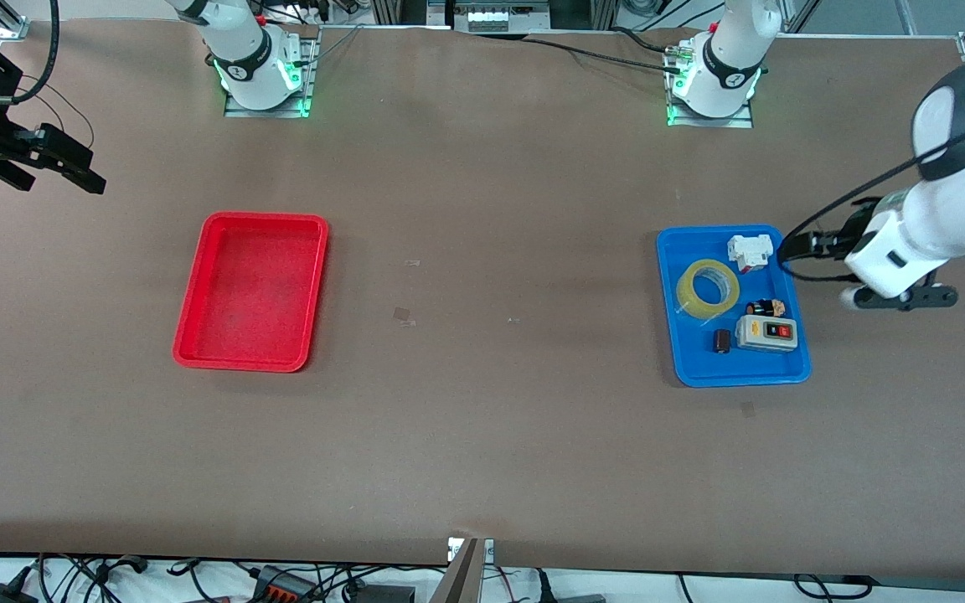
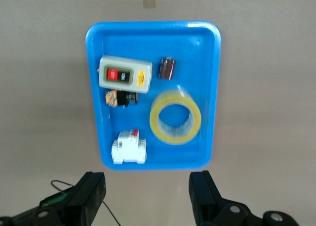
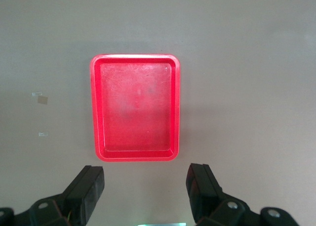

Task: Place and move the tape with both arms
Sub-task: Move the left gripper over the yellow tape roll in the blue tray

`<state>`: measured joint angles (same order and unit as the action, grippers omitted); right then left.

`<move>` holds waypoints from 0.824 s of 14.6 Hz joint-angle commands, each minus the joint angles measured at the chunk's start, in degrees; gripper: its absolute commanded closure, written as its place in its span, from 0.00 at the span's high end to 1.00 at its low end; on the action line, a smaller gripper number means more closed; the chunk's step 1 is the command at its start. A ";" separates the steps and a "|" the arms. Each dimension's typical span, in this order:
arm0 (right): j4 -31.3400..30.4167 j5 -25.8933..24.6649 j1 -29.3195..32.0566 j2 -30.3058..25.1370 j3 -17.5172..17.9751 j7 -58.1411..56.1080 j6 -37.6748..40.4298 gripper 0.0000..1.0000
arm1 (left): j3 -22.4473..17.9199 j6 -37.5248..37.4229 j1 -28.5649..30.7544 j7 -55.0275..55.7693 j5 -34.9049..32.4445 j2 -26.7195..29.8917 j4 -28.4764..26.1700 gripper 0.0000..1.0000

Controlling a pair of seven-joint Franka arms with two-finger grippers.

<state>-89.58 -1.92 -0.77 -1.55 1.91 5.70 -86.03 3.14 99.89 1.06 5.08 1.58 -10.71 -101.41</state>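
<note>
While both arms hang in the air above the brown worktop [image 1: 482, 435], the tape [image 1: 708, 289] lies flat in the blue tray [image 1: 797, 368], toward the left arm's end of the worktop. It rests close to the tray wall that faces the worktop's middle. Within the blue tray, a white plastic block [image 1: 749, 250] sits farther from the front camera than the tape, a grey switch box [image 1: 767, 332] with red and black buttons sits nearer to that camera beside the tray's outer wall, a small dark block [image 1: 722, 341] lies just beside the box, and a small dark and orange piece [image 1: 766, 308] lies between the box and the white block.

The left pincer [image 2: 148, 199] hovers over bare worktop just outside the blue tray, at the tray edge nearest the white block; its 2 fingers are spread wide and hold nothing. The tape is apart from it, inside the tray.

The right pincer [image 3: 145, 194] hovers well apart from the blue tray, over bare worktop near the empty red tray [image 1: 198, 356], its fingers also spread wide with nothing between them.
</note>
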 commanded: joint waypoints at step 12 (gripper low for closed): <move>-0.68 0.86 0.25 -0.82 -0.06 -1.22 0.42 0.99 | 0.90 34.49 -1.06 -1.03 0.35 -2.47 -27.70 1.00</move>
<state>-89.66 -1.92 -0.77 -1.49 1.91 5.70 -86.03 4.14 132.41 0.47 5.03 1.58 -11.77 -129.05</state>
